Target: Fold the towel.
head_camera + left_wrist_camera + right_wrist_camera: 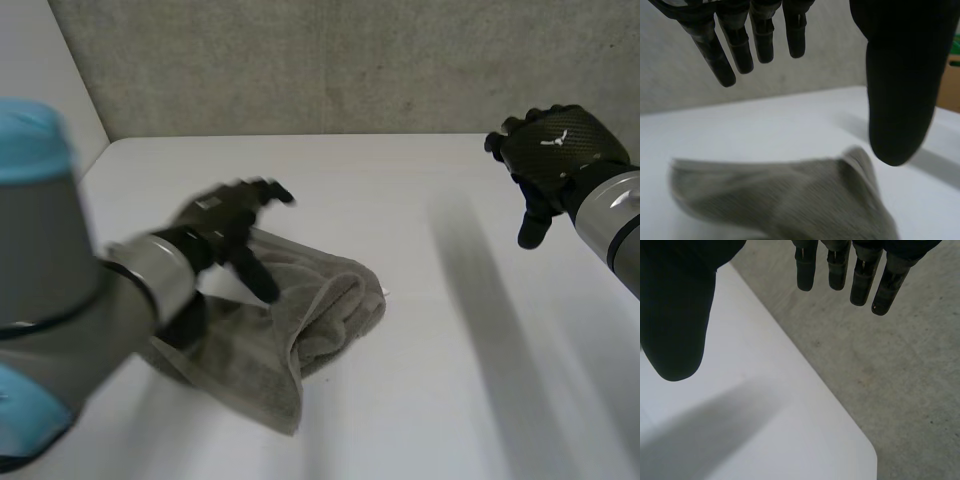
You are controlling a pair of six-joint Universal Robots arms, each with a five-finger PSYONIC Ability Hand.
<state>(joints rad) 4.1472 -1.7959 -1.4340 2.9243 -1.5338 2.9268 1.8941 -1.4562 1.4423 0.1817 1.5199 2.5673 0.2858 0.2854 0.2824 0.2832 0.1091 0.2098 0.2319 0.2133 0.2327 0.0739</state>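
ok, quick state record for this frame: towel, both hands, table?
towel: grey, bunched, partly folded over, lying left of centre
left hand: open, fingers straight, over the towel, gripping nothing
right hand: open, raised at the right side, well apart from the towel
table: white, holds the towel

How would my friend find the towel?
Look at the white table, on the robot's left side. By the left hand lies the towel: a grey, rumpled heap of cloth, the only soft thing on the table.
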